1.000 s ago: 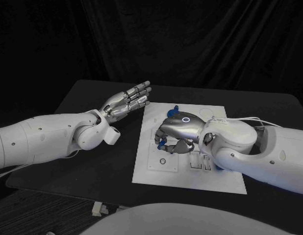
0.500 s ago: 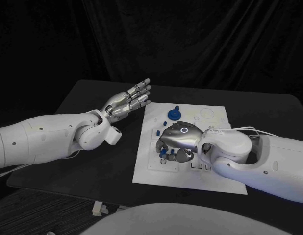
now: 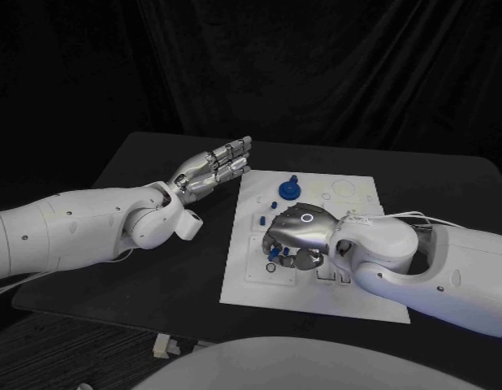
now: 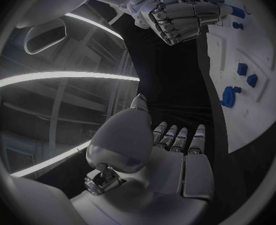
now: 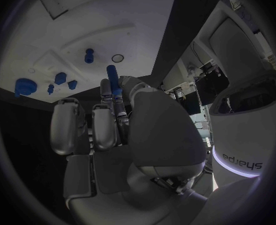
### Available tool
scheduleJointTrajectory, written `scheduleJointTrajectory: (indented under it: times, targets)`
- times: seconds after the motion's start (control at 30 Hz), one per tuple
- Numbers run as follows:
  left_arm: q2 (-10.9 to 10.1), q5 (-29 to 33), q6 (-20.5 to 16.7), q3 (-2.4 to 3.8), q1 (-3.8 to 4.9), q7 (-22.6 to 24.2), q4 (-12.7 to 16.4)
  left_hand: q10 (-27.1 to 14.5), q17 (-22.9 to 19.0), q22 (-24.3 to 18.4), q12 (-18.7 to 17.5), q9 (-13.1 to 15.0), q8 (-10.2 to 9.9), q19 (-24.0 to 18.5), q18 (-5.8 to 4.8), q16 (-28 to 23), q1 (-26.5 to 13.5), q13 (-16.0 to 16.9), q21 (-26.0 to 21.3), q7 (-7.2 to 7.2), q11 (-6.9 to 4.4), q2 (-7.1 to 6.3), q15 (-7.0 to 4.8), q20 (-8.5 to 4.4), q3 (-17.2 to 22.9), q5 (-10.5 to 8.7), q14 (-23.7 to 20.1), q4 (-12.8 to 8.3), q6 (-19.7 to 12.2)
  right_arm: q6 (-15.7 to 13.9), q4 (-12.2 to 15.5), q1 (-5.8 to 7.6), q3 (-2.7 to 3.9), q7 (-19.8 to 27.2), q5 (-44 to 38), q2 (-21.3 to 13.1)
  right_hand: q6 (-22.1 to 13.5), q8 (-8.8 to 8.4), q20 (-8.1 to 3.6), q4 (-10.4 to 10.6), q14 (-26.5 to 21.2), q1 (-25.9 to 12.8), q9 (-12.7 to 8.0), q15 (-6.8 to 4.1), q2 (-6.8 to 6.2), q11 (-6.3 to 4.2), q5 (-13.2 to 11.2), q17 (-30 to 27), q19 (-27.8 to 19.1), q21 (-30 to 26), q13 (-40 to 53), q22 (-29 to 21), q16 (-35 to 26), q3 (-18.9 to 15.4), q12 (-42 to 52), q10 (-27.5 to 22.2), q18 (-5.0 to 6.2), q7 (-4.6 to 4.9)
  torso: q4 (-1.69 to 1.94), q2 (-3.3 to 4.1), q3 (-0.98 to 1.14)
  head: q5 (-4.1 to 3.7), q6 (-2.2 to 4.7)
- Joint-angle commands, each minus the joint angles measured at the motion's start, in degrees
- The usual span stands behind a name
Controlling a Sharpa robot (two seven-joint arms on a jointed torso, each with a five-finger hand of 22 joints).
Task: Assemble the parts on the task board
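One blue peg (image 5: pixel 112 78) is sitting pinched between the right hand's (image 3: pixel 295 231) fingers (image 5: pixel 105 116), its long axis running along them and pointing out toward the task board (image 3: pixel 357 296). That hand is hovering over the board's near-left part, and a small round hole (image 5: pixel 117 58) is lying just beyond the peg's tip. Other blue parts (image 3: pixel 287 190) are resting farther away. Left of the board, the left hand (image 3: pixel 214 168) is hanging over the black table (image 3: pixel 145 268), fingers straight and holding nothing.
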Motion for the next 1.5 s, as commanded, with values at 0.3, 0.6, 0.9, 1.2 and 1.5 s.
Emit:
scheduleJointTrajectory:
  times: [0.3,0.6,0.9,1.2,1.5]
  targets:
    - [0.1,0.5,0.7,0.06,-0.06,4.2,0.1,0.0,-0.1,0.0,0.3,0.1,0.3,0.1,0.91,-0.2,1.3,0.0,-0.2,1.24,-2.41,0.08,0.51,0.34,0.6,1.36,0.1,0.0,1.0,0.4,-0.4,-0.57,0.03,0.6,-1.1,0.2,-0.5,-0.42,0.03,-0.3,0.8,0.2,0.1,0.12,-0.03,-0.58,-0.6,0.2,0.2,-0.2,0.1,10.3,0.0,-0.1,0.3,0.0,0.89,-0.07,0.04,0.02,0.01,-0.19,-0.01]
    - [0.3,0.5,0.2,0.06,-0.06,4.4,0.0,-0.1,-0.1,0.1,0.2,-0.2,0.0,0.2,0.84,-0.2,1.8,0.0,-0.2,-1.84,-1.86,0.11,0.81,1.1,0.7,1.67,0.1,0.1,-0.8,0.5,-0.3,-1.01,0.03,0.7,-1.1,0.1,-0.7,-0.51,0.02,-0.3,0.8,0.2,0.2,0.08,-0.05,-0.62,-0.8,0.1,0.2,-0.2,0.2,10.3,0.0,-0.1,0.3,0.1,0.9,-0.05,0.02,-0.02,0.0,-0.08,-0.01]
    - [0.4,0.5,0.2,0.06,-0.06,4.1,0.1,-0.1,-0.1,0.1,0.2,0.0,0.1,0.2,0.81,-0.2,1.9,0.0,-0.2,-0.6,-2.63,0.14,0.64,1.16,0.8,1.92,0.1,0.0,-0.2,0.5,-0.3,-2.11,0.03,0.4,-1.1,0.2,-0.8,-0.55,0.01,-0.3,0.8,0.2,0.2,0.06,-0.01,-0.64,-0.9,0.1,0.2,-0.3,0.2,10.3,0.0,0.0,0.4,0.1,0.91,-0.07,0.03,0.02,0.01,-0.43,-0.01]
    - [0.3,0.5,0.4,0.06,-0.06,3.8,0.2,-0.1,-0.1,0.1,0.2,0.0,0.2,0.2,0.8,-0.2,2.0,0.0,-0.2,0.25,-2.95,0.12,0.48,1.16,0.8,2.03,0.1,0.0,0.2,1.5,-0.4,-2.53,0.03,-0.3,-1.1,0.1,-0.8,-0.55,0.0,-0.3,0.7,0.2,0.3,0.05,0.0,-0.65,-0.9,-0.2,0.1,-0.5,0.2,10.2,-0.1,0.0,0.4,0.1,0.96,-0.08,0.02,0.01,0.02,-0.59,-0.01]
    - [0.6,0.5,0.8,0.06,-0.06,3.6,0.1,-0.1,-0.1,0.1,0.3,0.1,0.2,0.2,0.8,-0.2,2.1,0.0,-0.2,0.91,-3.0,0.12,0.69,1.17,0.8,2.08,0.1,0.0,0.6,2.1,-0.6,-2.68,0.03,-0.8,-1.1,0.3,-0.9,-0.64,-0.01,-0.5,0.7,0.4,0.3,0.05,0.04,-0.64,-1.0,-0.3,0.1,-0.6,0.2,10.2,-0.2,0.1,0.3,-0.1,0.98,-0.07,0.03,-0.02,0.01,-0.68,-0.01]
